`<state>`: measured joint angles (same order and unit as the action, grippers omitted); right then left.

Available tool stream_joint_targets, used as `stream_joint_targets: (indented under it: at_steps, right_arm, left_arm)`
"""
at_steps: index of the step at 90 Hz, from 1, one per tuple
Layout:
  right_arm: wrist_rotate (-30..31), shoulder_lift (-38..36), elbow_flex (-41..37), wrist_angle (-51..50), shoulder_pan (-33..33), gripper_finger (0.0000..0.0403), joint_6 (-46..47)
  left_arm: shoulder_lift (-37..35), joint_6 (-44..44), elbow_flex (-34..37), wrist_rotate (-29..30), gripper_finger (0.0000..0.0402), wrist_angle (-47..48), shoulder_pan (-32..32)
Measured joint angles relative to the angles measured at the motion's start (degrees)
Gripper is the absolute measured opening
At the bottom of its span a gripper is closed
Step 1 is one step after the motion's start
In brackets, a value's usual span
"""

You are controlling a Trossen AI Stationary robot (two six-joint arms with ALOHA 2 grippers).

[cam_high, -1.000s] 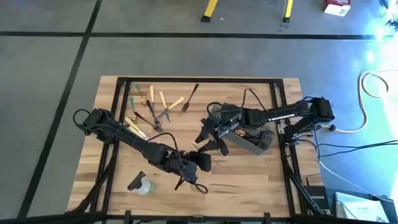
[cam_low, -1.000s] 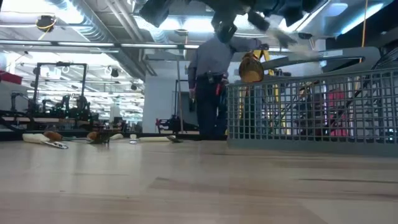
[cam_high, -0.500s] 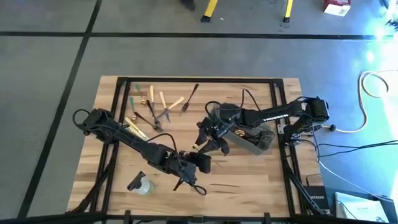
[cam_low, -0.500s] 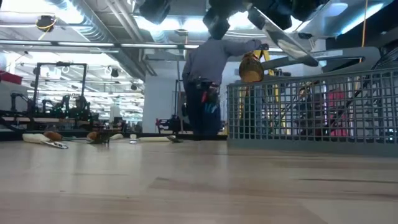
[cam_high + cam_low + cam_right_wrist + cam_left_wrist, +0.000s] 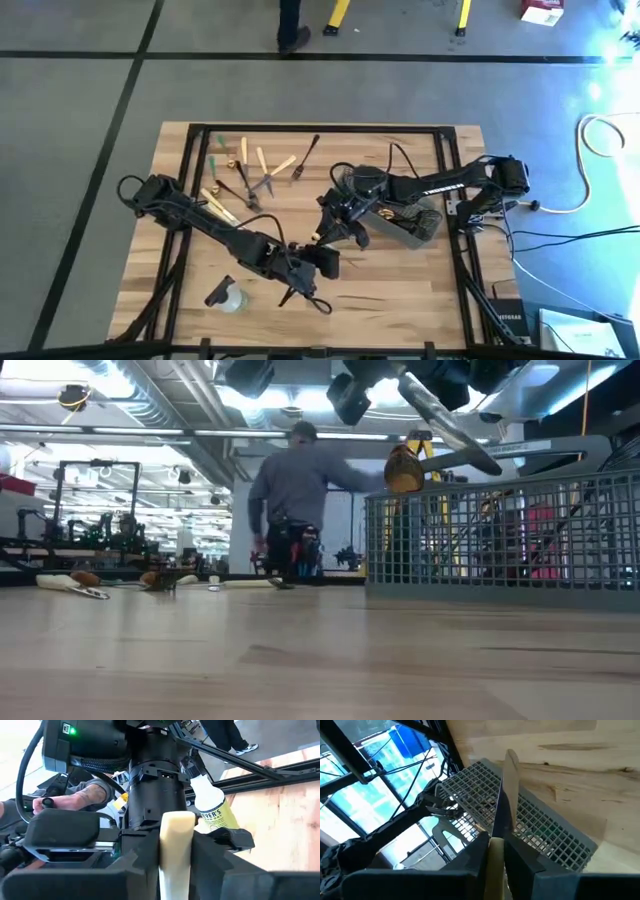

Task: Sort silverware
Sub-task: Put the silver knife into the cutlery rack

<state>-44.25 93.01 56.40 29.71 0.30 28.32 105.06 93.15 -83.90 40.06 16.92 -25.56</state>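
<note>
Both claws loaded, left arm at the basket.

I have the left claw (image 5: 322, 262) clamped on a pale-handled knife at the basket; the right claw (image 5: 335, 228), at lower centre, grips a tan handle (image 5: 176, 851). Loose silverware (image 5: 262, 170) waits upper left of the counter (image 5: 400, 290).

Held: one pale-handled utensil (image 5: 507, 790) in left claw (image 5: 495, 845), one pale utensil (image 5: 176, 827) in right claw (image 5: 176, 842). Wire-mesh basket (image 5: 412, 229), one; clear bottle (image 5: 230, 298), one; people (image 5: 295, 490), at least two. Loose utensils (image 5: 262, 160) on surface (image 5: 400, 290): about ten, count uncertain.
</note>
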Motion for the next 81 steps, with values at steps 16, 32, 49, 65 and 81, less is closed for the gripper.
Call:
stream_joint_targets:
  at_steps: [16, 32, 49, 65, 81]
  right_arm:
    - [-0.39, -0.02, 0.0, 0.09, 0.0, 0.0064, -0.06]
    - [-0.42, -0.05, 0.04, 0.32, 0.0, 0.0065, -0.02]
    - [-0.65, -0.11, 0.09, 0.46, 0.0, 0.0065, 0.38]
    - [-1.75, -0.09, 0.06, -0.3, -0.31, 0.0064, 1.28]
    - [-2.21, -0.1, 0.02, -0.53, -0.69, 0.0061, 1.75]
  left_arm:
    - [0.0, 0.56, 0.0, 0.68, 0.004, -0.02, 0.0]
    - [0.0, -0.38, 0.0, 2.14, 0.004, -0.02, -0.49]
    - [0.0, -1.71, 0.0, 3.18, 0.004, 0.07, -1.05]
    - [0.0, -3.36, 0.0, 3.26, 0.004, 0.65, -1.78]
    - [0.0, -3.42, 0.07, 3.37, 0.004, 0.78, -3.25]
